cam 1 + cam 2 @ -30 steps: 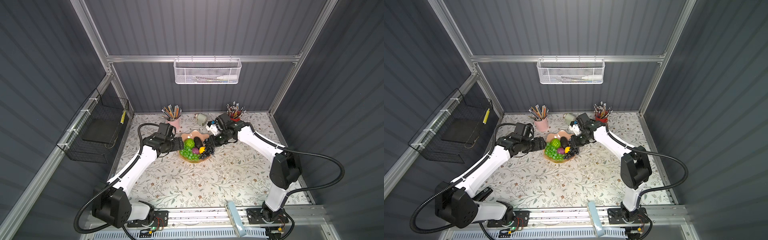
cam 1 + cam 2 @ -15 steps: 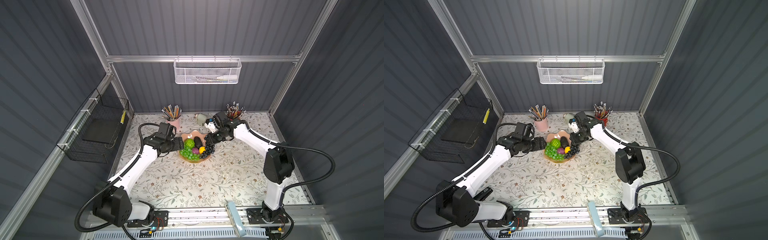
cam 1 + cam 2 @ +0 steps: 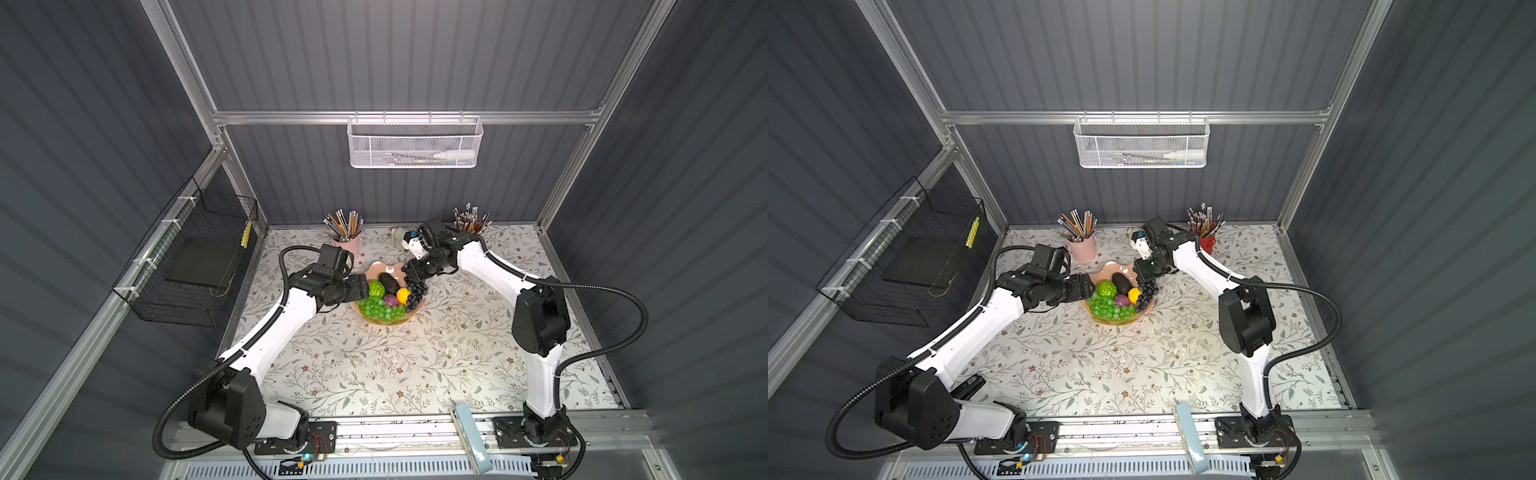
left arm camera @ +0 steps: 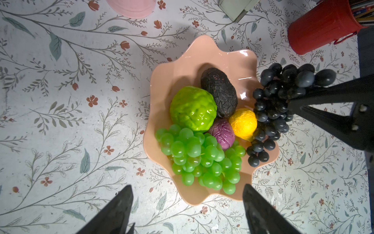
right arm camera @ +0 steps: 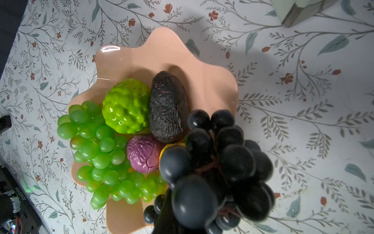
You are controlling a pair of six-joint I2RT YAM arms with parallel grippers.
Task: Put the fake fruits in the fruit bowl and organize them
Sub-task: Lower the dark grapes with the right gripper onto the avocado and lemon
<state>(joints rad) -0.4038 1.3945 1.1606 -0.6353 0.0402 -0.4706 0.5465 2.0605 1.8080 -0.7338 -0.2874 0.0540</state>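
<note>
The fruit bowl is smooth, glossy peach-pink plastic with bright highlights on its rim. In the bowl, the lime-green ball is bumpy and shiny, and the green grape bunch is smooth, translucent and glossy. The avocado is matt, rough and wrinkled. The purple ball is creased with a slight sheen, and the yellow fruit is finely pebbled. At the bowl's rim, the dark grape bunch is smooth with a dull sheen. Under the bowl, the floral table cover is matt and scuffed.

Dark ribbed walls and aluminium frame surround a floral tabletop.
</note>
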